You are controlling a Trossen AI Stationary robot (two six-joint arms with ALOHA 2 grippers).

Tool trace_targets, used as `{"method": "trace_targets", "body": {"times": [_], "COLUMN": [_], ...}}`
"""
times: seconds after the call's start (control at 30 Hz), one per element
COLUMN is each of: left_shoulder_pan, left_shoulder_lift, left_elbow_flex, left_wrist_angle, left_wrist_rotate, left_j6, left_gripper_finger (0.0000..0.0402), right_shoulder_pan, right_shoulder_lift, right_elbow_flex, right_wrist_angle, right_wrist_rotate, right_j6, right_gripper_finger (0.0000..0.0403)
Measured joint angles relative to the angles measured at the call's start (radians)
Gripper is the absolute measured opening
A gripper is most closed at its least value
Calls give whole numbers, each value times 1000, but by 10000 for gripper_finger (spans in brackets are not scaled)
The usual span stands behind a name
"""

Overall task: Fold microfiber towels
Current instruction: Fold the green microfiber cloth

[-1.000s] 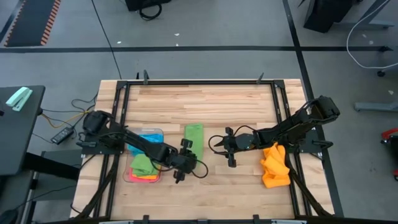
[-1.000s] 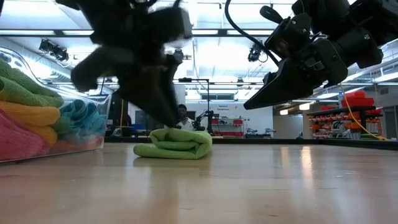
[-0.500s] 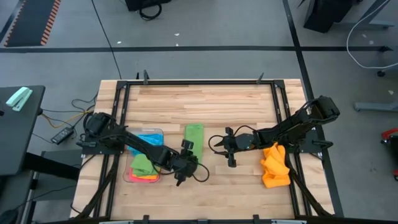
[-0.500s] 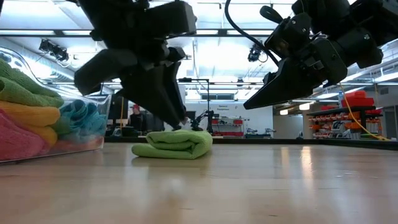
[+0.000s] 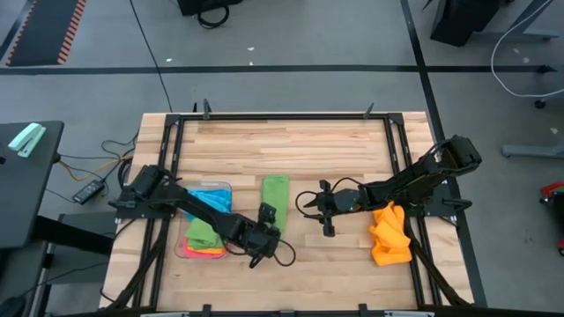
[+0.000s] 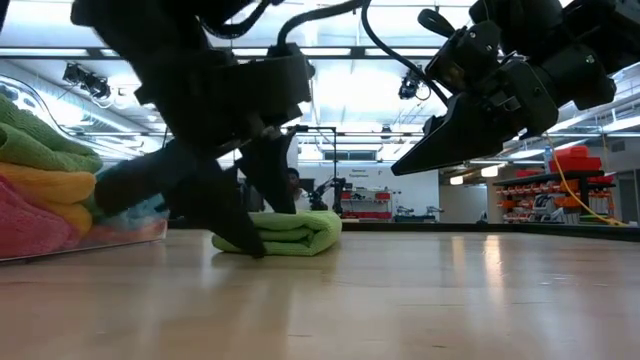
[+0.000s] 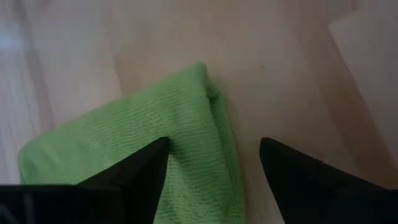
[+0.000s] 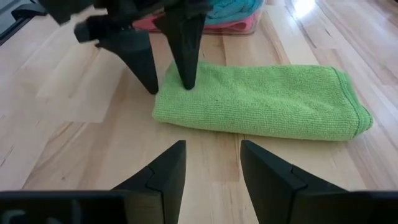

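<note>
My left hand stands at the near end of the folded green towel, fingers apart, one seemingly touching its edge; the towel's long axis runs away across the bench; my right hand, half-spread and empty, waits just beside it.

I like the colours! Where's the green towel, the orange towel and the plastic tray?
green towel (image 8: 261, 102), right wrist view, top of fold.
orange towel (image 5: 389, 236), high view, middle.
plastic tray (image 5: 226, 187), high view, rim corner.

One folded green towel, one orange towel.
</note>
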Motion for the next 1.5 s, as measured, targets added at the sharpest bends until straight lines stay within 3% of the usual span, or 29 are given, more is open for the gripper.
{"method": "trace_targets", "body": {"times": [0.33,0.63,0.77,1.0,1.17,1.4,1.5], "left_shoulder_pan": [7,32,35,59,67,60,49], "left_shoulder_lift": [12,12,17,21,12,-12,-12], "left_elbow_flex": [1,0,1,1,-1,0,20], "left_wrist_angle": [-34,-72,-72,-62,-47,22,9], "left_wrist_rotate": [-69,-30,-20,19,89,316,331], "left_j6": [26,26,2,-12,19,26,19], "left_gripper_finger": [227,167,126,17,19,15,23], "right_shoulder_pan": [0,0,0,0,-1,-12,-23], "right_shoulder_lift": [0,0,0,0,38,240,313], "right_elbow_flex": [0,0,0,0,0,8,45], "right_wrist_angle": [-1,0,1,36,127,446,496], "right_wrist_rotate": [0,0,0,0,0,0,0], "right_j6": [8,7,7,-2,-23,-40,-53], "right_gripper_finger": [161,161,161,161,161,161,161]}}
